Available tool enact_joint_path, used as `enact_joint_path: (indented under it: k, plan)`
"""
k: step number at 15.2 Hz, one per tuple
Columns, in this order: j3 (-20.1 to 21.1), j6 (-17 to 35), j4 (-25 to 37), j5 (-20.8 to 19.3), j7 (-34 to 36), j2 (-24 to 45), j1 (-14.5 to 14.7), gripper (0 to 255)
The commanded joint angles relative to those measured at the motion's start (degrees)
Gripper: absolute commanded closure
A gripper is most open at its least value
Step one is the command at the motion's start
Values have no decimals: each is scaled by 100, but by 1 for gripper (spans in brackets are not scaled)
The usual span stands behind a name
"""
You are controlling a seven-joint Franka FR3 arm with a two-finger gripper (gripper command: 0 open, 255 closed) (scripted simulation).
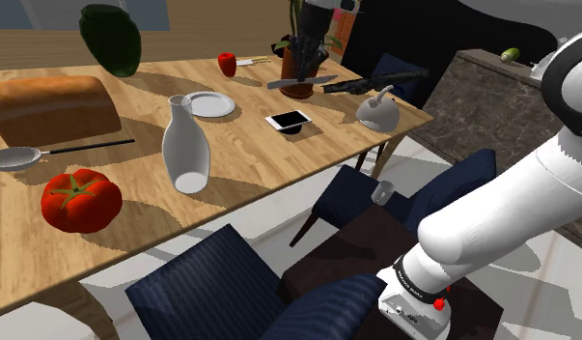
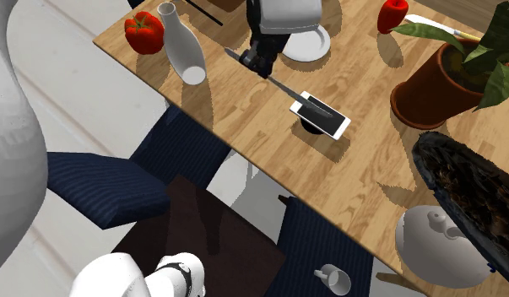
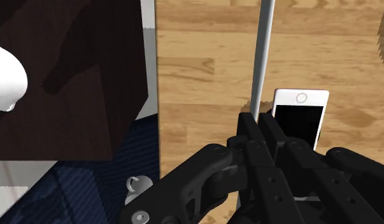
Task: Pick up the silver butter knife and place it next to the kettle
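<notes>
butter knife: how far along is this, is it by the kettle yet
Pickup looks done: the knife is clasped in the gripper, off the table. In hand: the carry, with the knife over the phone. Left: reach the kettle near the table's corner and lay the knife beside it.

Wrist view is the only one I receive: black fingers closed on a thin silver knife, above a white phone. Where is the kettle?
Observer: The rounded pale grey kettle sits at a corner of the wooden table, to the shoulder view's right of the flat white phone.
Operator: What lies near it?
Observer: A long dark mottled object, close behind it; whether they touch, I cannot tell.
Operator: Is the thin silver knife off the table?
Observer: Yes, in the shoulder view it hangs in the air, in front of a brown plant pot.
</notes>
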Motion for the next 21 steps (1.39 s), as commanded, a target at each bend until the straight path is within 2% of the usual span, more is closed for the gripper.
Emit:
enact_joint_path:
  k: [1, 11, 21]
  plan:
    - [-167, -46, -51, 24, -302, -84, -124, 255]
    - [-1018, -107, -360, 6, -1751, -355, -718, 255]
    - [-1774, -216, 1, -184, -3060, -8, -1302, 255]
